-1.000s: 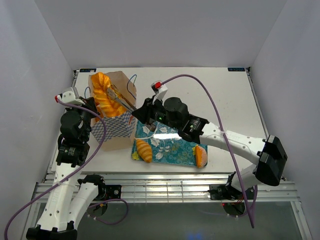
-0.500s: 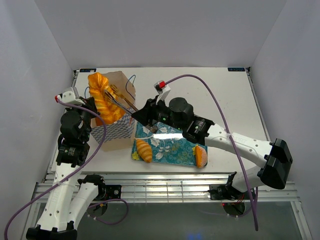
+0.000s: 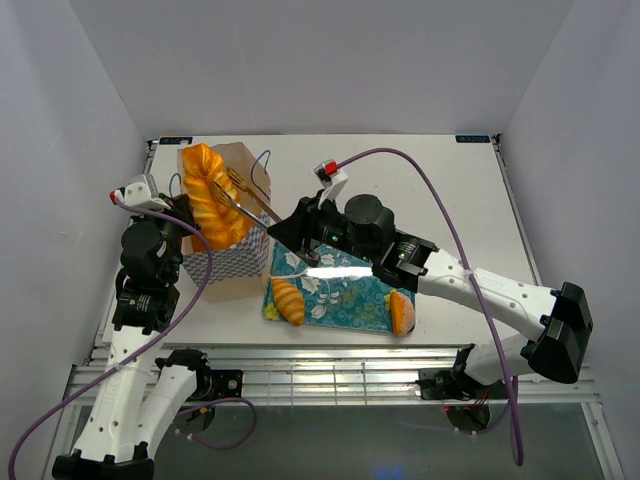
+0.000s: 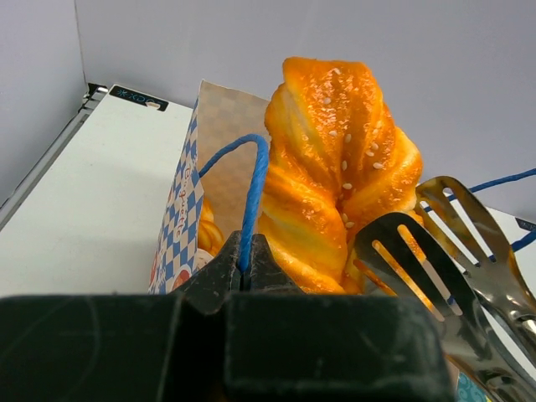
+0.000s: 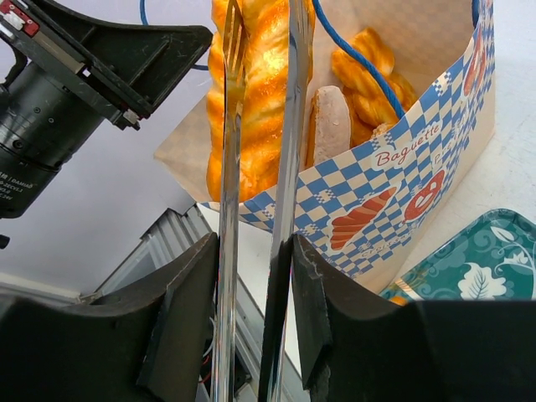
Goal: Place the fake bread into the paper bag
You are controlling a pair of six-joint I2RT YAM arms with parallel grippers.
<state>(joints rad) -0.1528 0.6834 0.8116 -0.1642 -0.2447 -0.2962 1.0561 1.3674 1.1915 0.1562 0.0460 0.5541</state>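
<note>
On the left, the left claw (image 4: 245, 266) is clenched on the blue cord handle (image 4: 254, 193) of the paper bag (image 3: 235, 262), pinching the cord just above the bag's near rim. This looks like a steadying hold, since the bag is thin paper and would probably tip or fold if pushed.

The bag stands upright at the left rear of the table (image 3: 440, 190). A long braided loaf (image 4: 335, 167) stands on end inside it, with its upper half poking well above the rim. Lower down in the bag are a twisted pastry (image 5: 368, 75) and a pale bun (image 5: 332, 126).

Just right of the loaf are the slotted blades of the metal tongs (image 4: 435, 268). They are spread apart and lie beside its lower flank. I cannot tell whether they touch it.

The right claw (image 5: 251, 285) is grasping the tongs, with a finger against each arm.

Further right, near the front, the teal tray (image 3: 350, 295) holds a croissant (image 3: 288, 300) at its left end and another bread piece (image 3: 402, 312) at its right edge.

The bread looks light and firm, with a glossy skin that could slide against smooth steel. The croissant is best pinched across its thick middle, not at its tapered tips. The tall loaf looks top-heavy and may lean over.
</note>
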